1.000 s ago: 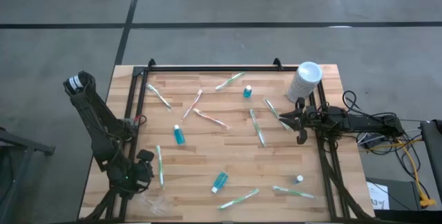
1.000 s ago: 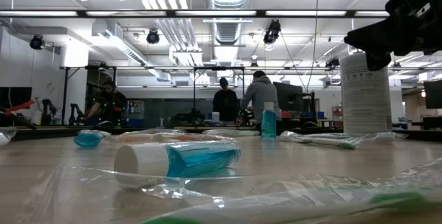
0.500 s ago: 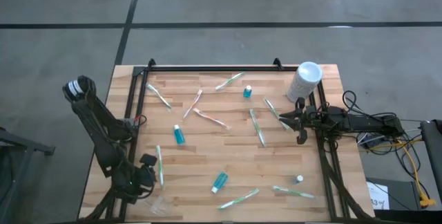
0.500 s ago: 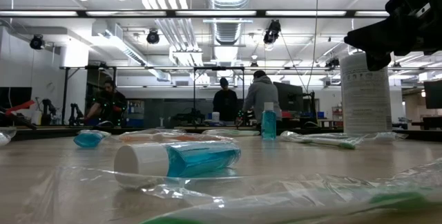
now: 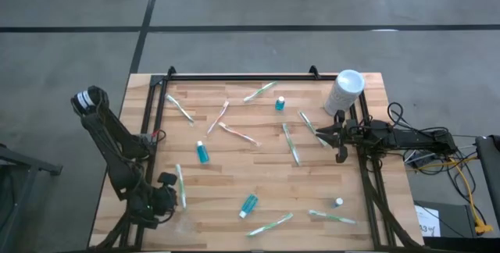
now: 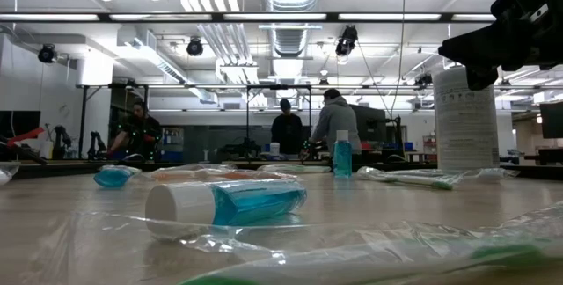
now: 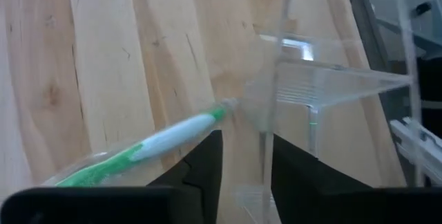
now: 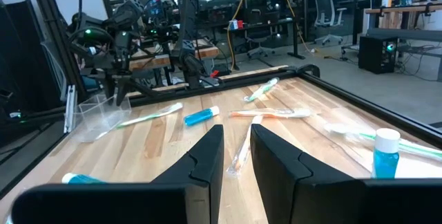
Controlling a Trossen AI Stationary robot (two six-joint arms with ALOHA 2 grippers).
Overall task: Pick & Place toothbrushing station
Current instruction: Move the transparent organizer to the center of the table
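We cannot tell what the clear plastic holder (image 7: 314, 92) contains; our low view cuts off the wrapped toothbrush (image 6: 369, 263) below.

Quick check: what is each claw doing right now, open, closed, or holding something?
Left claw: closing around the clear box wall; whether it grips, cannot tell.
Right claw: narrow gap, empty, at the table's right edge.

Clear plastic holder (image 7: 324, 86) upright on the bench (image 5: 226, 176), just ahead of the left end effector (image 7: 245, 175). Wrapped green-and-white toothbrush (image 7: 166, 137) flat beside that end effector, tip right at the holder's corner. Nearer blue tube (image 5: 248, 204) and farther blue tube (image 5: 202, 152), white-capped, lying flat, well apart from it. Small blue bottle (image 5: 280, 104) upright, near the right end effector (image 5: 322, 136). Slim wrapped toothbrush (image 5: 291, 144) flat just beside that end effector. White canister (image 5: 344, 90) upright close behind it.
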